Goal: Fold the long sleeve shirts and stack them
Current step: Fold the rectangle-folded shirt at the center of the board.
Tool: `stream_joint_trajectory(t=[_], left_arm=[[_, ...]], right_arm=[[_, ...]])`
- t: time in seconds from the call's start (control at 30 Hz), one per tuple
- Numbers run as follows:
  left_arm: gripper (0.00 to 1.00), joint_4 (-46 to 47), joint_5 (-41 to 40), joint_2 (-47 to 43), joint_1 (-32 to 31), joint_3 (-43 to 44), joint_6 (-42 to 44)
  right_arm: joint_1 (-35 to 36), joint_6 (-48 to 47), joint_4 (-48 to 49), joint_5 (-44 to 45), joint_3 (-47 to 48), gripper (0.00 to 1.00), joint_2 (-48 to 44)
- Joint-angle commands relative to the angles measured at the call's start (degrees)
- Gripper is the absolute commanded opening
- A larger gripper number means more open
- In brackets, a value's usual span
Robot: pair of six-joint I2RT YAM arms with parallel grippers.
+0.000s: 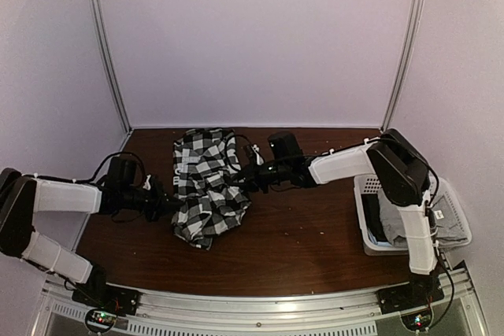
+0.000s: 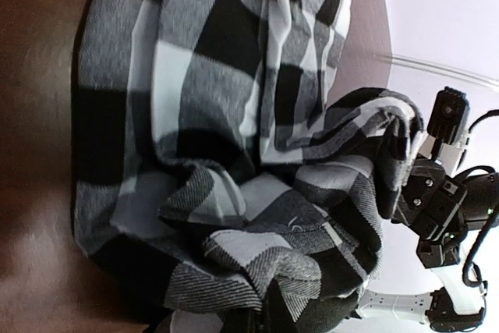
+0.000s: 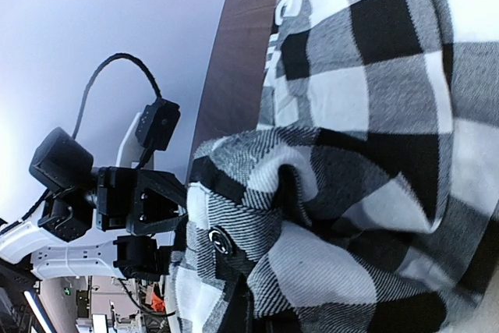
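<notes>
The table [image 1: 315, 241] has a dark brown wood-grain top and is enclosed at the back and both sides by plain white walls [image 1: 252, 37]. A metal pole [image 1: 106, 45] stands at the back left corner and a second pole [image 1: 405, 45] at the back right corner. A white lattice basket [image 1: 364, 214] stands at the right edge of the table, and a metal rail [image 1: 252, 304] runs along the near edge.

White-shelled arms [image 1: 342, 167], black joints [image 1: 398, 167], what looks like black cabling [image 3: 117, 57].
</notes>
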Motion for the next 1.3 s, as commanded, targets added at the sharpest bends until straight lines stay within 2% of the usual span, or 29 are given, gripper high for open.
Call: stream_joint_trajectory(t=[0.0, 0.17, 0.3, 0.43, 0.53, 0.63, 0.83, 0.97, 1.27], left_arm=[[0.0, 9.6, -1.9, 7.1, 2.3, 4.1, -0.4], [0.0, 16.4, -4.3, 15.3, 2.9, 5.7, -1.5], [0.01, 18.5, -5.3, 16.6, 2.8, 6.7, 0.2], [0.33, 15.5, -7.1, 13.3, 2.8, 7.4, 2.6], [0.48, 11.5, -8.5, 9.2, 2.8, 7.6, 5.3], [0.58, 6.7, -8.5, 6.0, 2.7, 6.5, 8.3], [0.67, 1.4, -6.4, 2.7, 1.6, 2.9, 13.7], [0.71, 0.0, -5.1, 2.7, 0.3, 0.9, 16.3], [0.76, 1.3, -4.7, -0.4, -3.9, -3.2, 18.1]], right_arm=[[-1.6, 0.4, -1.8, 2.6, 7.8, 0.0, 6.8], [-2.5, -0.7, -4.6, 4.0, 12.0, 0.0, 10.0], [-3.0, -3.1, -7.1, 4.7, 12.0, 0.19, 9.0], [-3.0, -6.3, -9.4, 5.0, 10.8, 0.34, 6.3], [-2.8, -8.9, -10.9, 5.4, 8.1, 0.42, 3.3], [-2.5, -11.6, -12.3, 6.0, 4.6, 0.48, 0.6], [-1.5, -17.4, -15.5, 9.3, -0.2, 0.59, -3.7], [0.8, -24.3, -19.1, 14.9, -1.4, 0.66, -5.2], [5.1, -30.7, -19.3, 22.3, -5.2, 0.7, -5.8]])
